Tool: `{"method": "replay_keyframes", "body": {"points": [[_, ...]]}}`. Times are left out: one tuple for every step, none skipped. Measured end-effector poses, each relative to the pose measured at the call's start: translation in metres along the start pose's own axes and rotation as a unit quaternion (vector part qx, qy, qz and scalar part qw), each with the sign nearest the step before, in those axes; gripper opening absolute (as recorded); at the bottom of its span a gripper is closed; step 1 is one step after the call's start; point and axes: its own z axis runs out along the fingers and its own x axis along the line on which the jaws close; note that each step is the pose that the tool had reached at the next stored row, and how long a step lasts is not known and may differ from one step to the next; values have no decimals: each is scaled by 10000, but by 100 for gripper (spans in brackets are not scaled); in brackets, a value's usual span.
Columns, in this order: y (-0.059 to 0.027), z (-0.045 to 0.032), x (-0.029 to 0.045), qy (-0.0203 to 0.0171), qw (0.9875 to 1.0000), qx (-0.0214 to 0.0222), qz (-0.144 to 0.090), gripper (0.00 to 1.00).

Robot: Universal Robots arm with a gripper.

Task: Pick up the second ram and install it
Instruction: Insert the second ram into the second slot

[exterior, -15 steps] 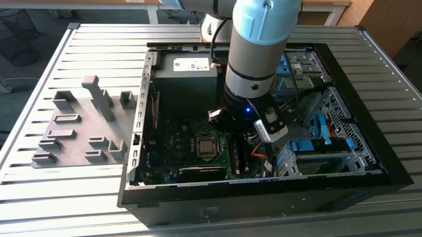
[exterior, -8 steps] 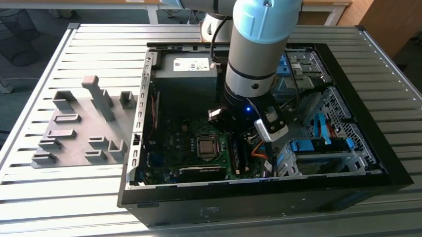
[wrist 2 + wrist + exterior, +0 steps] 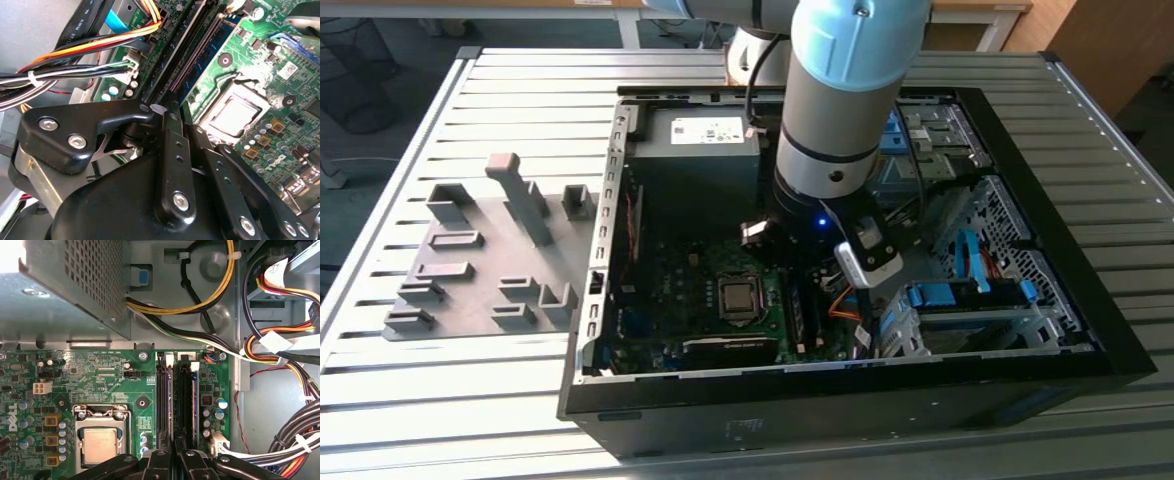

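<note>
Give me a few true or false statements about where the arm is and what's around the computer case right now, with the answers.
1. The claw is down inside the open computer case, over the memory slots. True.
2. The processor socket sits right beside the memory slots on the motherboard. True.
3. The grey plastic blocks lie inside the case. False: they sit on the slatted table at the exterior view's left, outside the case.
4. The case stands closed with its side panel on. False: the side is open and the motherboard is exposed.
5. A bundle of coloured cables runs beside the motherboard. True.
</note>
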Motion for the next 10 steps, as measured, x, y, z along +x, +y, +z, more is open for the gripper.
{"method": "replay_keyframes", "body": {"points": [[0,3,0,0,10000,1,0,14],[0,7,0,0,10000,0,0,14],[0,10,0,1,10000,1,0,14],[0,13,0,1,10000,1,0,14],[0,17,0,2,10000,1,0,14],[0,21,0,2,10000,1,0,14],[0,25,0,2,10000,1,0,14],[0,29,0,2,10000,0,0,14],[0,32,0,3,10000,0,0,14],[0,33,0,3,10000,1,0,14]]}}
